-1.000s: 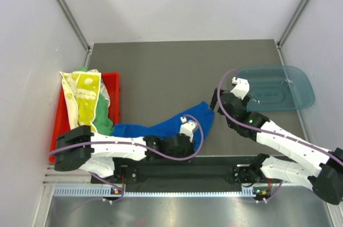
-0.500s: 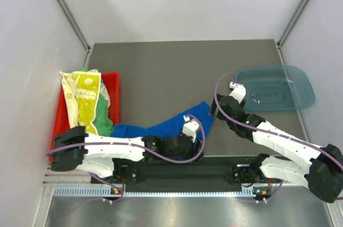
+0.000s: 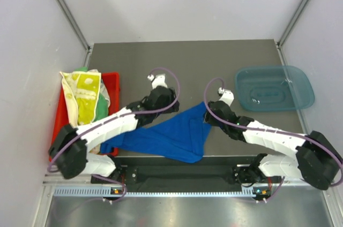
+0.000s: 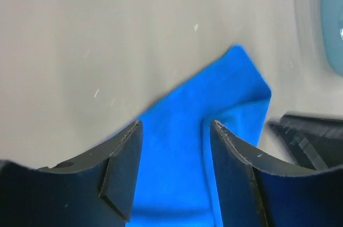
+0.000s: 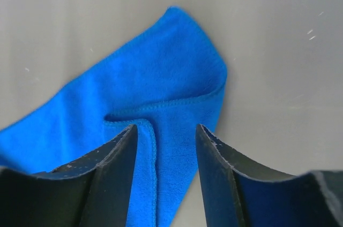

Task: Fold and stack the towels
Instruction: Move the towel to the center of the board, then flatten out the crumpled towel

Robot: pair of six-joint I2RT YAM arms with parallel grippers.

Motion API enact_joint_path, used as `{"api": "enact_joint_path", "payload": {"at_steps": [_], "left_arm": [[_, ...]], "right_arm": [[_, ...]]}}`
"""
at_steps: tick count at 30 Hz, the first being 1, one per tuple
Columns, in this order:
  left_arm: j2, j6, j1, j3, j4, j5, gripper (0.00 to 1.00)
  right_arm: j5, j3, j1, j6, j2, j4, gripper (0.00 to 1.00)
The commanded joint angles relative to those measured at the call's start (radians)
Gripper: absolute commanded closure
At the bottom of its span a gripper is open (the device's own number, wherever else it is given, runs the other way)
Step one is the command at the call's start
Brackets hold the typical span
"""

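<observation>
A royal blue towel lies spread in a rough triangle on the grey table, its top right corner folded over. My left gripper hovers open over the towel's upper edge, with blue cloth showing between its fingers. My right gripper is at the folded corner, open, and the hem runs between its fingers. More towels are piled in the red tray: a pale yellow one with green print on top and a green one beneath.
A translucent blue bin sits at the right of the table and also shows in the left wrist view as the bin. White walls close in the table on both sides and at the back.
The left arm swung from the near edge up to mid-table and its jaws opened, letting go of the blue towel, which now lies flatter. The right gripper moved left onto the towel's corner, its jaws narrowing.
</observation>
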Motion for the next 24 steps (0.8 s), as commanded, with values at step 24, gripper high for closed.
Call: {"api": "enact_joint_path", "payload": {"at_steps": [24], "left_arm": [[0.729, 0.445, 0.107, 0.663, -0.021, 0.618, 0.41]], "right_arm": [[0.048, 0.082, 0.131, 0.061, 0.246, 0.115, 0.62]]}}
